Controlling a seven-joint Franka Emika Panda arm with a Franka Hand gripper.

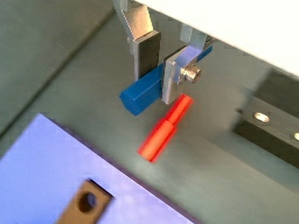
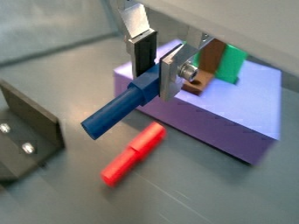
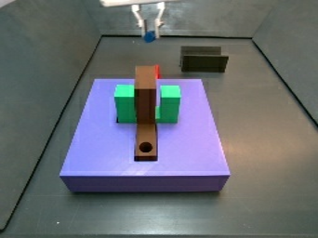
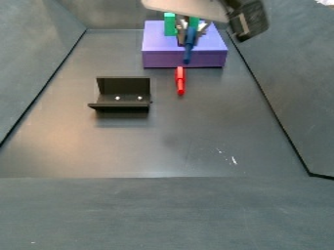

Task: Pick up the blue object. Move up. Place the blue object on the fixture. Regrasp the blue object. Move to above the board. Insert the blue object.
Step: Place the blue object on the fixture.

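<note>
The blue object point(image 1: 142, 92) point(image 2: 121, 112) is a slender blue peg, clamped near one end between my gripper's point(image 1: 158, 74) point(image 2: 156, 74) silver fingers point(image 1: 143, 52). It hangs tilted in the air above the grey floor. In both side views my gripper point(image 3: 149, 23) point(image 4: 192, 27) is raised with the blue object point(image 3: 149, 36) point(image 4: 190, 42) pointing down from it, beyond the board's edge. The dark fixture point(image 3: 203, 60) point(image 4: 121, 95) point(image 1: 271, 118) point(image 2: 26, 127) stands apart on the floor. The lavender board point(image 3: 187, 139) point(image 4: 163, 56) point(image 2: 239, 114) point(image 1: 47, 162) lies nearby.
A red peg point(image 1: 166, 128) point(image 2: 132, 153) point(image 4: 181, 80) lies on the floor below the gripper, beside the board. On the board stand two green blocks point(image 3: 125, 102) point(image 2: 233, 59) and a long brown bar point(image 3: 147, 112) with a round hole point(image 1: 84, 203). Grey walls enclose the floor.
</note>
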